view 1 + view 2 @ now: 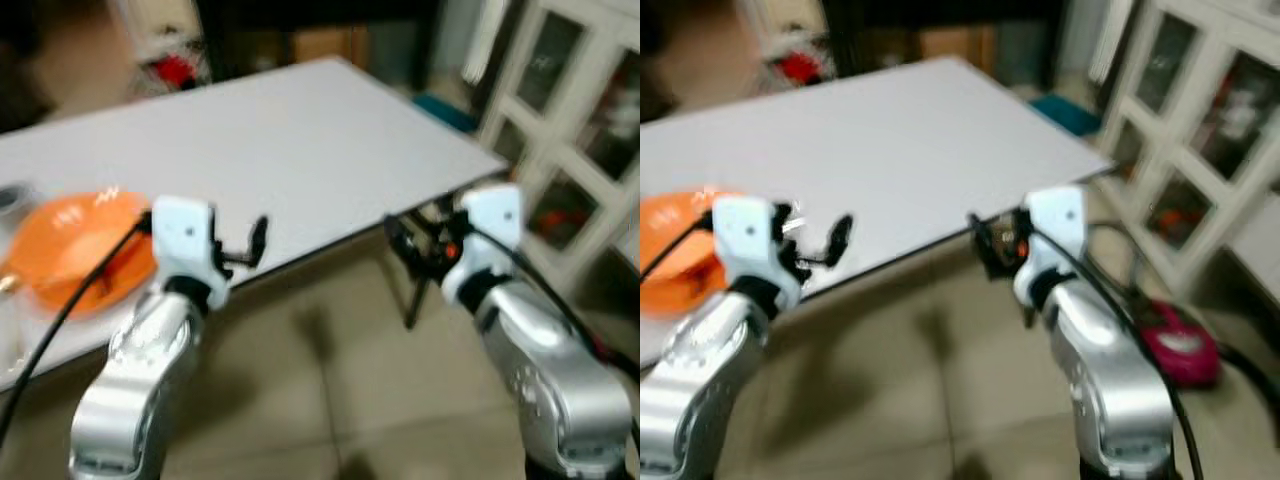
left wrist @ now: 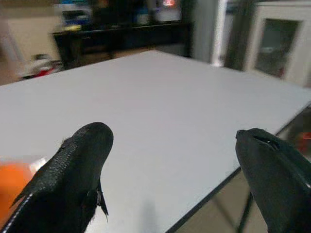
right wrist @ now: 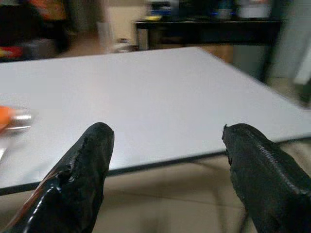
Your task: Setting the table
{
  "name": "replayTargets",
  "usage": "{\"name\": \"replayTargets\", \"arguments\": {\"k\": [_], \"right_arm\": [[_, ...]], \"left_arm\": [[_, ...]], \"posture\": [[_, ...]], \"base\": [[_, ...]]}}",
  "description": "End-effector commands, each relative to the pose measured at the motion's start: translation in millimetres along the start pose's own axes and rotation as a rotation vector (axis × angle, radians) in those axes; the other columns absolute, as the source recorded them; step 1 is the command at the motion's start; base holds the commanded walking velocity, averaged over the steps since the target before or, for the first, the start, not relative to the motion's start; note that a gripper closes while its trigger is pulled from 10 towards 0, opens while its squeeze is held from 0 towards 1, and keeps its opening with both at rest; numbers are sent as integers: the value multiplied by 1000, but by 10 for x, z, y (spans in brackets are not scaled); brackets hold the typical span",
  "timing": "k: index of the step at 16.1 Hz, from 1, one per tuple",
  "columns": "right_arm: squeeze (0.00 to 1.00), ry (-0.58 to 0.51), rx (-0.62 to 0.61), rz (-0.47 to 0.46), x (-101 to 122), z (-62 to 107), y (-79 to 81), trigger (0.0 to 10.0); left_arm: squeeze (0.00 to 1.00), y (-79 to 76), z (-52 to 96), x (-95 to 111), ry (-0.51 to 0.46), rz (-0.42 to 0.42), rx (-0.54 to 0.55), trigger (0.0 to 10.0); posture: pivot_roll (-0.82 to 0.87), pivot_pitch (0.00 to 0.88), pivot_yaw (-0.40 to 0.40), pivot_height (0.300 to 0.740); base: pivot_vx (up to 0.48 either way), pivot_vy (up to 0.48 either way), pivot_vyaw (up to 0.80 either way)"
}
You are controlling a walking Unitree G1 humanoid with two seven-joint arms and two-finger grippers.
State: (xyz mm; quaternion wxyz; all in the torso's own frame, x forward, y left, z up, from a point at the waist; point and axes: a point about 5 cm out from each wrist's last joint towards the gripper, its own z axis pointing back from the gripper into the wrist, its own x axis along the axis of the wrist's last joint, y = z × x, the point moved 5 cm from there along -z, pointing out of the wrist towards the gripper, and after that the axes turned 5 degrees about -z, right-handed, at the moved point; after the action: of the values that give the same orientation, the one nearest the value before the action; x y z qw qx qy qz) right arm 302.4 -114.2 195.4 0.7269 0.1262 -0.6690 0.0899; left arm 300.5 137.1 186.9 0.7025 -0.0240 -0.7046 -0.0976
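Indoor light, moderate and soft. My head views smeared by motion blur. Wrist views: my fingers (image 2: 73,179) sharp, background soft. Table (image 1: 300,150) evenly lit, perhaps from overhead.

White rectangular table (image 1: 300,150) in front of me, dark trim along the near edge, thin dark leg under the near right corner, tiled floor (image 1: 330,400) below. On it at my far left: orange plate (image 1: 80,250), near the front edge. Something small and metallic sits just beyond the plate at the table's left end, too blurred to identify. Whole frame is motion-blurred.
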Motion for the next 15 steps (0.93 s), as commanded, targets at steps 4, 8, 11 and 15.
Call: {"name": "replayTargets", "arguments": {"k": [4,8,11,15], "right_arm": [[0,3,-51,-9,-21,17,-113,10000],[0,-1,-68,-21,-42,69,-127,10000],[0,-4,-76,-31,-58,115,-136,10000],[0,0,-79,-27,-81,137,-152,10000]], "left_arm": [[0,-99,-39,17,-11,-4,-49,10000],[0,-134,-36,12,-15,-2,-74,10000],[0,-172,-17,-12,-12,3,-88,10000],[0,-178,6,-48,-11,14,-83,10000]], "posture": [[-106,20,49,740],[-110,11,58,740],[-114,7,61,740],[-115,2,51,740]], "base": [[325,0,-400],[326,0,-788],[324,0,-771],[328,0,-759]]}}
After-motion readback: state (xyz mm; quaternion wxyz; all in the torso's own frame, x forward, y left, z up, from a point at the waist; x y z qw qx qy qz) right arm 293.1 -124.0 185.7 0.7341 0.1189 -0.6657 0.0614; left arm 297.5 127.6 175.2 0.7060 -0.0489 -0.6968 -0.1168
